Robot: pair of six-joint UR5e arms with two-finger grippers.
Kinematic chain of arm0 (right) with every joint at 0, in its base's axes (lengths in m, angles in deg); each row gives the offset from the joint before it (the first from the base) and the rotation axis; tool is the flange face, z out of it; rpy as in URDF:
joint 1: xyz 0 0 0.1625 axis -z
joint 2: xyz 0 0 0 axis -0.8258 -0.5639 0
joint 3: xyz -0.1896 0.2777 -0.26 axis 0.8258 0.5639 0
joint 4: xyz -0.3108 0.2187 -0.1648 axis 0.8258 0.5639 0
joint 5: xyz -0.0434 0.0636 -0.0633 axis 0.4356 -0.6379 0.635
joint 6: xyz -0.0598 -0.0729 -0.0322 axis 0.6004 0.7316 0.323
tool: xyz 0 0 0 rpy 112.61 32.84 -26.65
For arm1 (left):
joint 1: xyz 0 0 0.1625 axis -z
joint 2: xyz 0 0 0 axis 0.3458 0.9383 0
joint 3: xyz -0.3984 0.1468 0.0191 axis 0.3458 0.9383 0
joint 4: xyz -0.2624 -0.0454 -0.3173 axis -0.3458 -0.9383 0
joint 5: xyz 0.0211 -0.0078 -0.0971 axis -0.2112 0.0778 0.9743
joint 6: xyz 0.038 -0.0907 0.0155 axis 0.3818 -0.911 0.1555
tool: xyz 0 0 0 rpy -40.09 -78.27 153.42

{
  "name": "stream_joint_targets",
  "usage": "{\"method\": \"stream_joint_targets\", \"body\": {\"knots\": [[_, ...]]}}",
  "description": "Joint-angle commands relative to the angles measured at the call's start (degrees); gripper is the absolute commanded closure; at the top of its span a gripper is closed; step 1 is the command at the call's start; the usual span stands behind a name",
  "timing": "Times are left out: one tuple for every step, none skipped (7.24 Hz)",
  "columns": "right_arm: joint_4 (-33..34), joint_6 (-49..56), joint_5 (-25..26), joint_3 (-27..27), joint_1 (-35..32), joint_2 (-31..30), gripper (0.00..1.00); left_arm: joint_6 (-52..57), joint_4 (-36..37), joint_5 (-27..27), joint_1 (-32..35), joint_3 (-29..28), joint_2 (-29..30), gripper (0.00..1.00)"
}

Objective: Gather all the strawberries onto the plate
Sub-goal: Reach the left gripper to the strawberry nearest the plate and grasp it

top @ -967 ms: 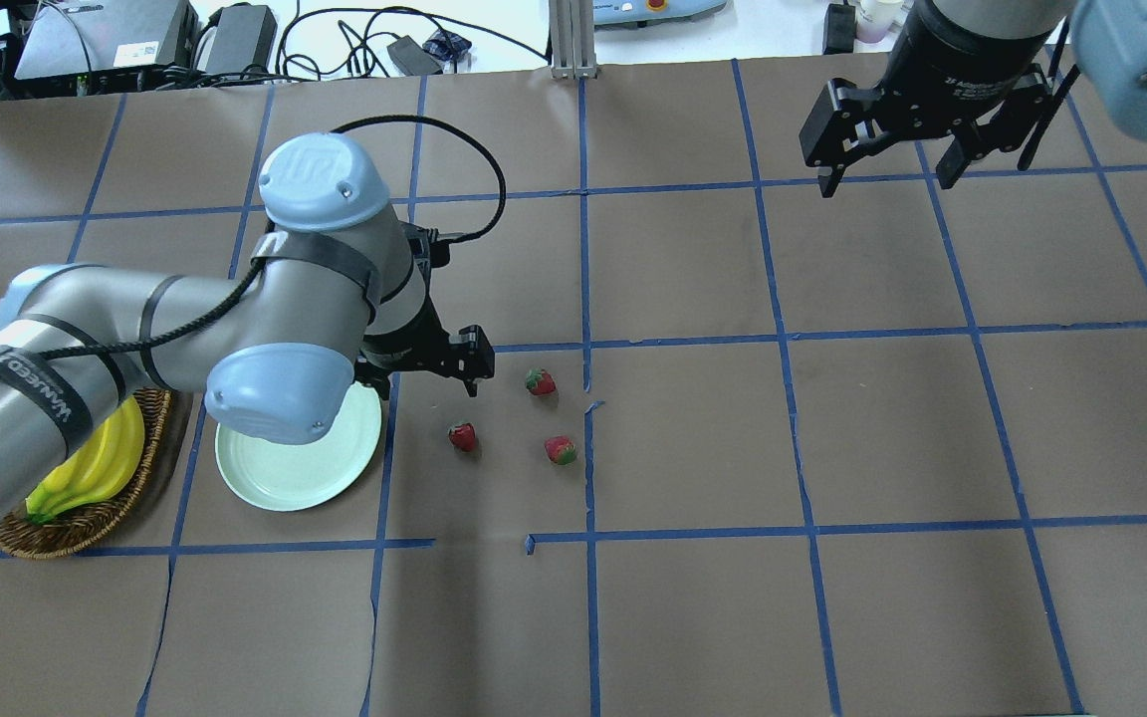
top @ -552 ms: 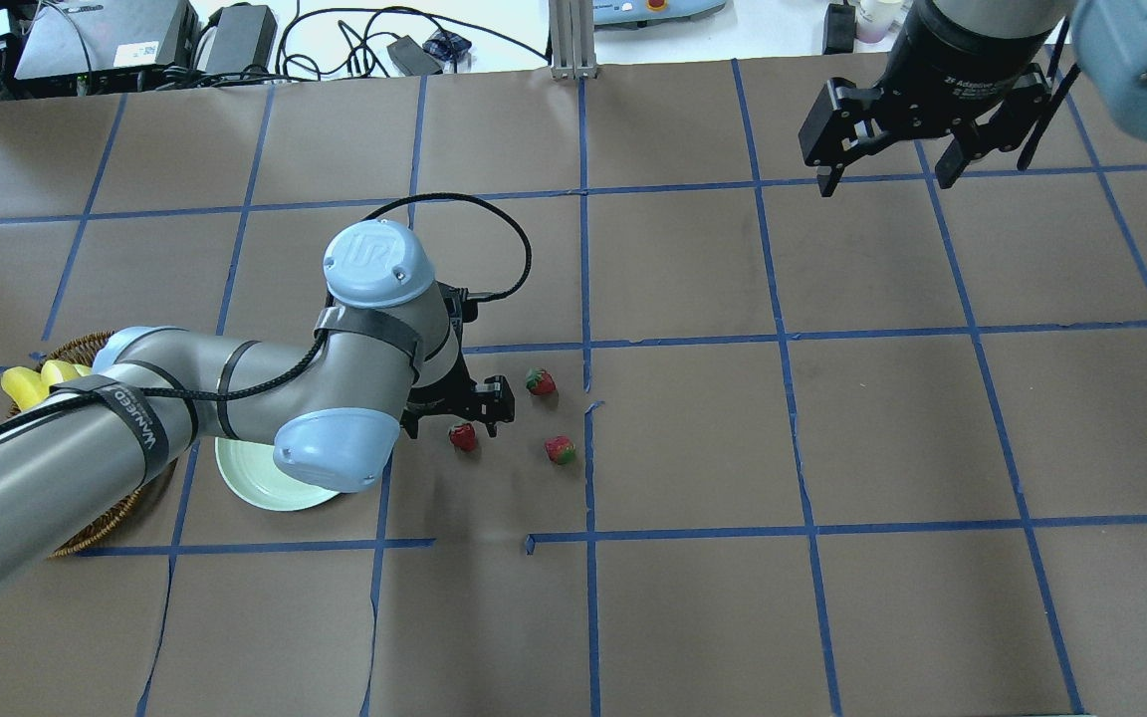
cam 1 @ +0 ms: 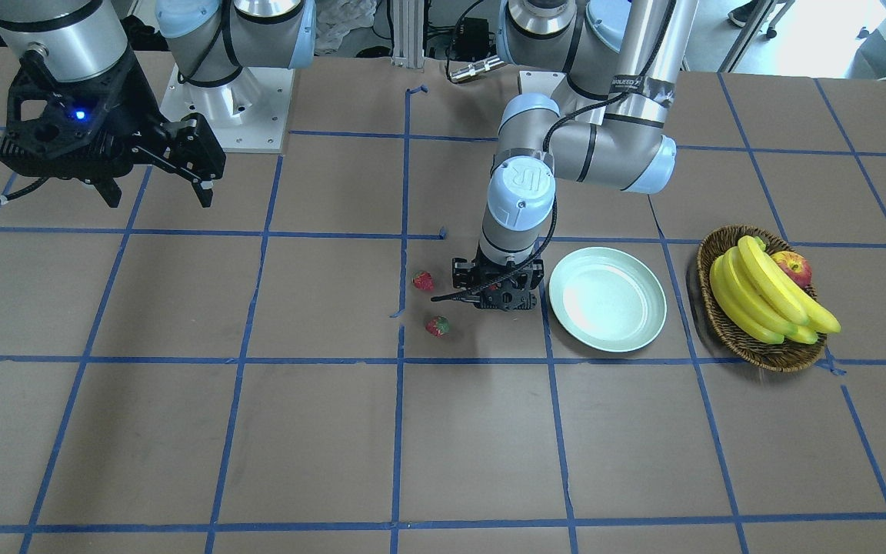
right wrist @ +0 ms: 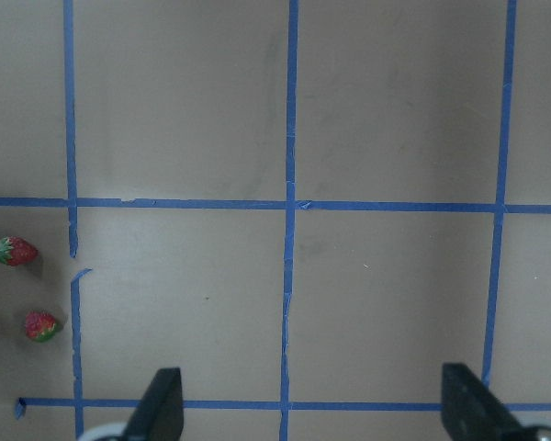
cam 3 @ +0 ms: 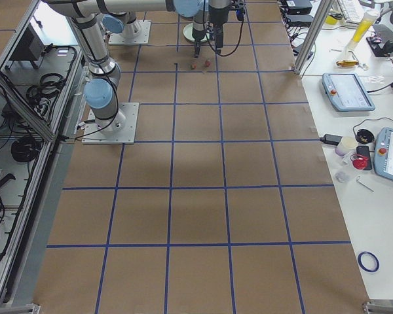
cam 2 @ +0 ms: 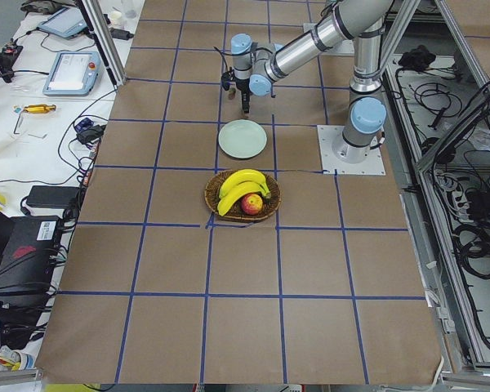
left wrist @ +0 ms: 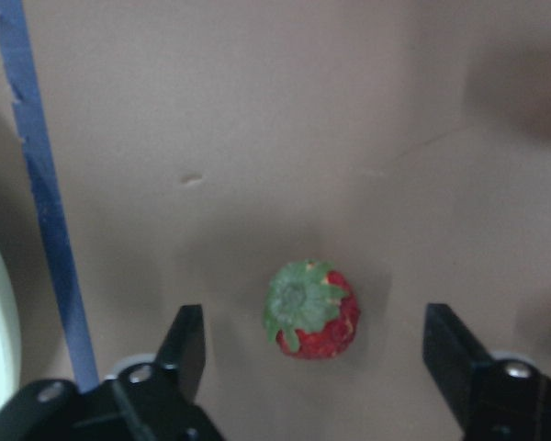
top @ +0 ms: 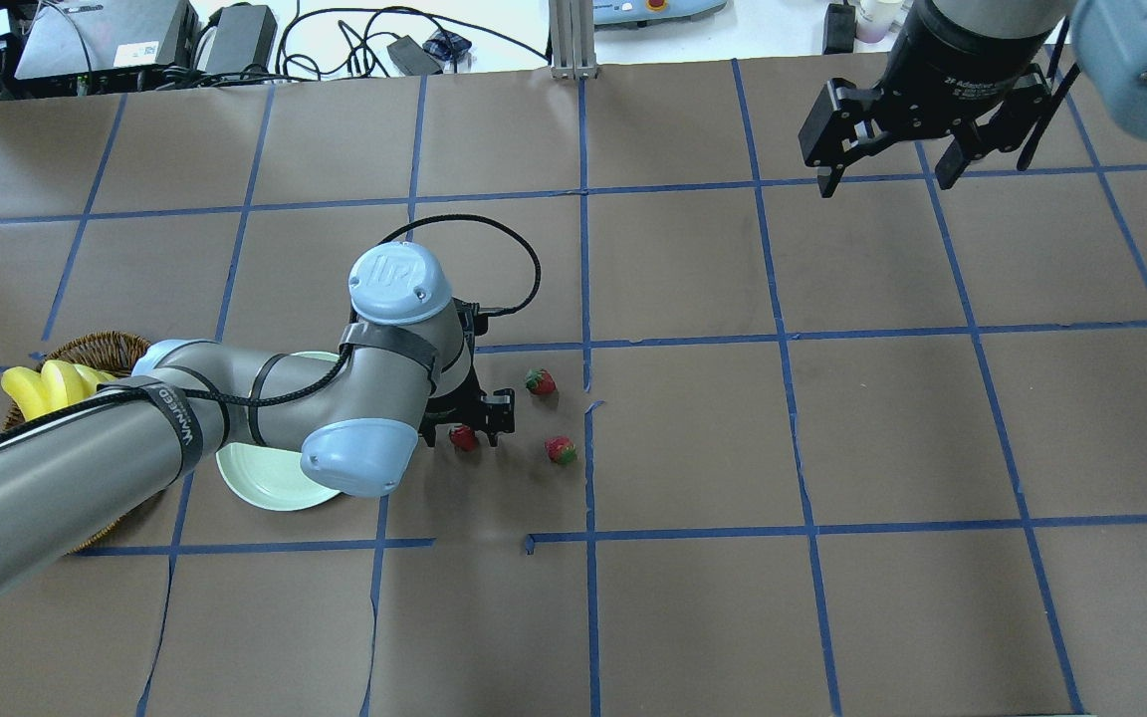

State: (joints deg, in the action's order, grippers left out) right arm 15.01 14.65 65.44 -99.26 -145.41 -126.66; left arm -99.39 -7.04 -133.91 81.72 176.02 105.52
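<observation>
Three small red strawberries lie on the brown table. One strawberry (top: 463, 437) (left wrist: 310, 310) sits between the open fingers of my left gripper (top: 467, 432) (cam 1: 498, 296) (left wrist: 317, 335), which is low over the table; the fingers do not touch it. The two others (top: 540, 381) (top: 561, 450) (cam 1: 422, 280) (cam 1: 437, 326) lie just to its right in the overhead view. The mint-green plate (top: 270, 483) (cam 1: 608, 348) is empty, beside the left gripper and partly under the left arm. My right gripper (top: 887, 179) (cam 1: 158, 196) (right wrist: 312, 386) is open, empty, high at the far right.
A brown wicker basket (cam 1: 766, 354) with bananas (cam 1: 758, 292) and an apple (cam 1: 793, 268) stands beyond the plate, on my left. Blue tape lines grid the table. Cables and boxes lie past the far edge.
My left arm has come almost straight down, so its open fingers now straddle the nearest strawberry. The right arm has not moved.
</observation>
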Motion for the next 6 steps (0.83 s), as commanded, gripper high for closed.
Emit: {"method": "stream_joint_targets", "body": {"knots": [[0.00, 0.00, 0.10, 0.00, 0.00, 0.00, 0.00, 0.26, 0.21, -0.07, 0.00, -0.36, 0.28, 0.87], [0.00, 0.00, 0.01, 0.00, 0.00, 0.00, 0.00, 1.22, 0.21, 0.02, -0.08, -2.27, 0.02, 0.90], [0.00, 0.00, -0.08, 0.00, 0.00, 0.00, 0.00, 2.80, -1.10, -0.24, -0.61, -4.38, -1.38, 0.89], [0.00, -0.09, -0.08, 0.00, 0.00, 0.00, 0.00, 4.47, -4.76, -1.29, -1.92, -5.18, -2.96, 0.87], [0.00, -0.09, -0.25, 0.00, 0.00, 0.00, 0.00, 8.14, -9.24, -6.00, -5.50, -4.76, -4.89, 0.83], [0.00, -0.09, 0.10, 0.00, 0.00, 0.00, 0.00, 12.09, -12.85, -7.00, -10.49, -4.32, -6.30, 0.80]]}}
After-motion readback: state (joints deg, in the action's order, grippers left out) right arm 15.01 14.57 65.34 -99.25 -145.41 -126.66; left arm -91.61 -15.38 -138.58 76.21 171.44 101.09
